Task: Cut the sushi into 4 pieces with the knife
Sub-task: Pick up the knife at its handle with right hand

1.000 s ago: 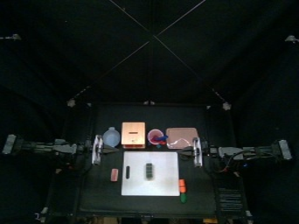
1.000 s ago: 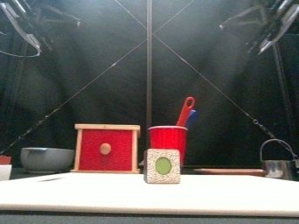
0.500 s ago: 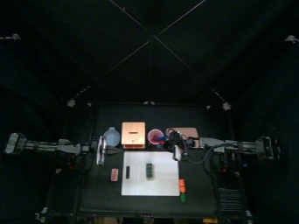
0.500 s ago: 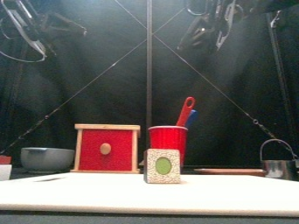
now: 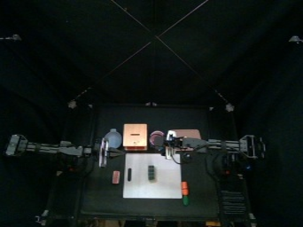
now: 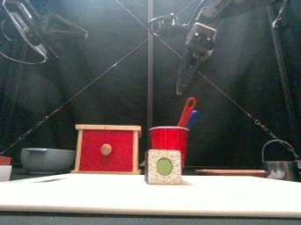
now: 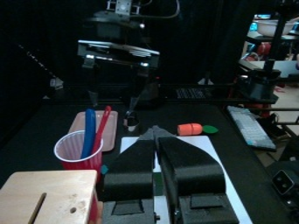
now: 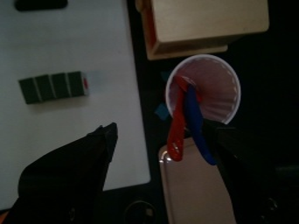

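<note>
- Sushi roll (image 5: 151,171): a short bar of dark green blocks lying on the white cutting board (image 5: 169,181), near its middle. It looks uncut, with the blocks together in a row (image 8: 55,87).
- From the front only its end face shows: pale and speckled, with a green oval (image 6: 164,166).
- Knives: the red knife (image 6: 186,112) and blue knife (image 6: 193,115) both stand in the red cup (image 6: 170,141), behind the board.
- Right gripper (image 8: 167,131): jaws spread wide, above the cup and handles, not touching (image 6: 186,79).
- Left gripper (image 7: 158,138): jaws nearly closed, holding nothing, at the board's left edge (image 5: 104,152).
- Hard to tell: the blades are hidden inside the cup, the block count is unclear, and the right arm covers part of the pink tray (image 5: 190,134).
- Compared with 1 s ago, the right arm has swung in from the table's right side to the cup and dropped lower. The roll, cup and knives haven't moved.
</note>
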